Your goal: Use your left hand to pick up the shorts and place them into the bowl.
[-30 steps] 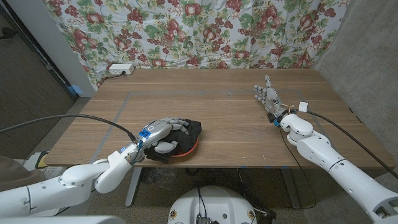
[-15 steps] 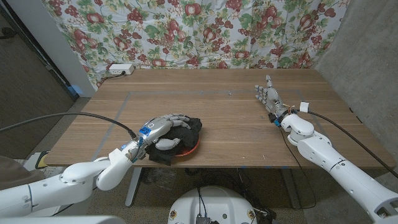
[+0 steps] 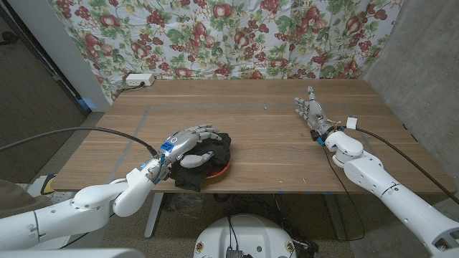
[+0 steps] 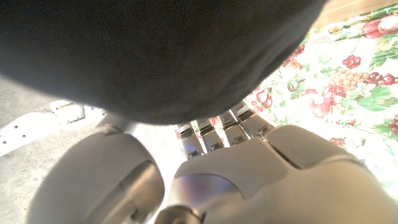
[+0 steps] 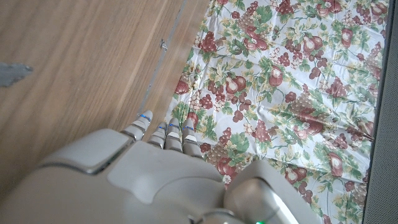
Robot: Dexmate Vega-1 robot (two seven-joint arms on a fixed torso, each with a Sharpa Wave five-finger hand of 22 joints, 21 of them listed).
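Black shorts lie heaped in the red bowl near the table's front edge, spilling over its rim; left hand, fingers spread, hovers above. Lifting carelessly could snag fabric and drag them out.

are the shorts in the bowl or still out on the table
Mostly in: the black shorts sit bunched in the red bowl, one part draping over its near rim. The left hand is above them.

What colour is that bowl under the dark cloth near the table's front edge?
The bowl is red-orange; its rim peeks out beneath the black shorts. It shows best in the head view.
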